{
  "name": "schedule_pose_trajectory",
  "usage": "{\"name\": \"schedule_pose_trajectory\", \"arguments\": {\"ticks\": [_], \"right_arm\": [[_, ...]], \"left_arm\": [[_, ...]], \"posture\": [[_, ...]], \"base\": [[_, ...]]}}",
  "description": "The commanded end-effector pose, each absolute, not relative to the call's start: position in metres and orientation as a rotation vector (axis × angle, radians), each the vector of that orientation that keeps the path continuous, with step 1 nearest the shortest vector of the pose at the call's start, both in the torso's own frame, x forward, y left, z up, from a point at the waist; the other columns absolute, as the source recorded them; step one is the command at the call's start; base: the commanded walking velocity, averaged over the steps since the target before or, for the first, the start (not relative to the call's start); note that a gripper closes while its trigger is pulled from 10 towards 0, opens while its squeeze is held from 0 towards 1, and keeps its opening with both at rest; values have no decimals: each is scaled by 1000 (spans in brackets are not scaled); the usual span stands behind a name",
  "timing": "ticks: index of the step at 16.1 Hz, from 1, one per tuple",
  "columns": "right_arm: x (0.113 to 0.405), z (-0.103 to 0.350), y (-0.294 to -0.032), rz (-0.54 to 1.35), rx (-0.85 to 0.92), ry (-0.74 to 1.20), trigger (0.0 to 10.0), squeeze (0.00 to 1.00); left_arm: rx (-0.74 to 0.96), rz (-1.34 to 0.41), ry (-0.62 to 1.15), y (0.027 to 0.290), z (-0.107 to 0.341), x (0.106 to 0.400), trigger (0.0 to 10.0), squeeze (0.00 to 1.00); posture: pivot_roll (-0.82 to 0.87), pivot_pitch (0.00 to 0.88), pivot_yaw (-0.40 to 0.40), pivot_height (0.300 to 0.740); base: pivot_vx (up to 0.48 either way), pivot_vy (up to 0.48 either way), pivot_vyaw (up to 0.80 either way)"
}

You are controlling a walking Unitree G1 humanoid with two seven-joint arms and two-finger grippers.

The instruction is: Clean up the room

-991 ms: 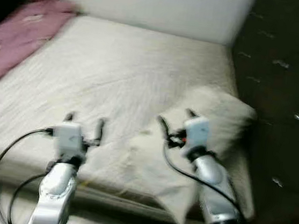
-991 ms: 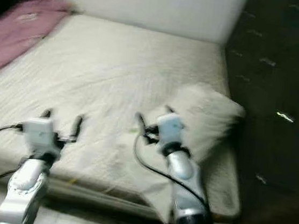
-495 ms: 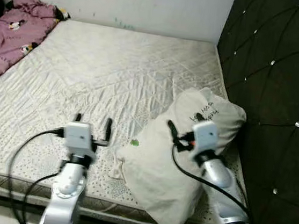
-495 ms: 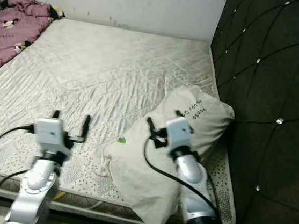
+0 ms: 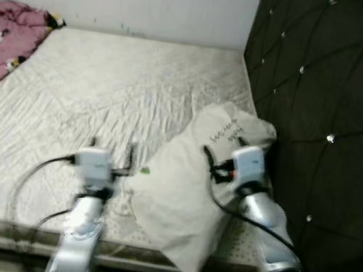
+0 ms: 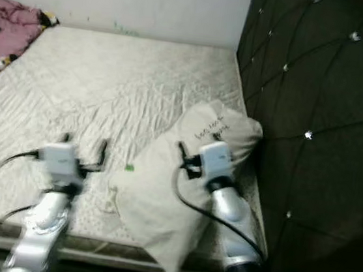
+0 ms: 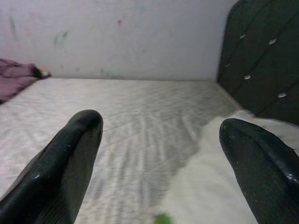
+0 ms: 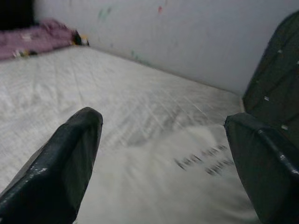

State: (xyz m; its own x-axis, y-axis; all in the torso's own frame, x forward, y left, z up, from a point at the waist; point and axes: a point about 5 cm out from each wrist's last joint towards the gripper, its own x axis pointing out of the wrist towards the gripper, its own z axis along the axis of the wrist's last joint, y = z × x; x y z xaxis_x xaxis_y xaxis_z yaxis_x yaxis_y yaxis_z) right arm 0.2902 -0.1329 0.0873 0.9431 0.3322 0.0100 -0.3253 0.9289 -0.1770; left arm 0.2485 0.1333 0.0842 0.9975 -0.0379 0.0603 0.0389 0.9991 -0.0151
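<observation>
Camera shifted rightward. Step: approaching pillow [image 5: 195, 190]. Right gripper [image 5: 222, 150] over it, left gripper [image 5: 111, 151] beside; both spread, empty. Next: grasp.

- The bed [image 5: 109, 82] wears a pale quilted cover with a stitched diamond pattern, rumpled into soft creases near its middle.
- A dark tufted headboard [image 5: 324, 93] with small shiny buttons rises along the right side of the bed.
- The wall [image 5: 137, 3] behind the bed is whitish, with a few faint coloured marks on it.
- A small green speck [image 5: 145, 170] lies on the pillow at its left edge.
</observation>
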Motion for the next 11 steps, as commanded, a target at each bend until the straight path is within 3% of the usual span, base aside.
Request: {"name": "schedule_pose_trajectory", "arguments": {"ticks": [1, 11], "right_arm": [[292, 92, -127, 349, -162, -60, 10000, 0], [291, 91, -117, 356, -114, -29, 10000, 0]], "left_arm": [[-6, -18, -56, 142, 84, 249, 10000, 0], [-33, 64, 24, 150, 72, 242, 10000, 0]], "posture": [[-23, 0, 2, 740], [-10, 0, 2, 740]], "base": [[0, 0, 0], [0, 0, 0]]}}
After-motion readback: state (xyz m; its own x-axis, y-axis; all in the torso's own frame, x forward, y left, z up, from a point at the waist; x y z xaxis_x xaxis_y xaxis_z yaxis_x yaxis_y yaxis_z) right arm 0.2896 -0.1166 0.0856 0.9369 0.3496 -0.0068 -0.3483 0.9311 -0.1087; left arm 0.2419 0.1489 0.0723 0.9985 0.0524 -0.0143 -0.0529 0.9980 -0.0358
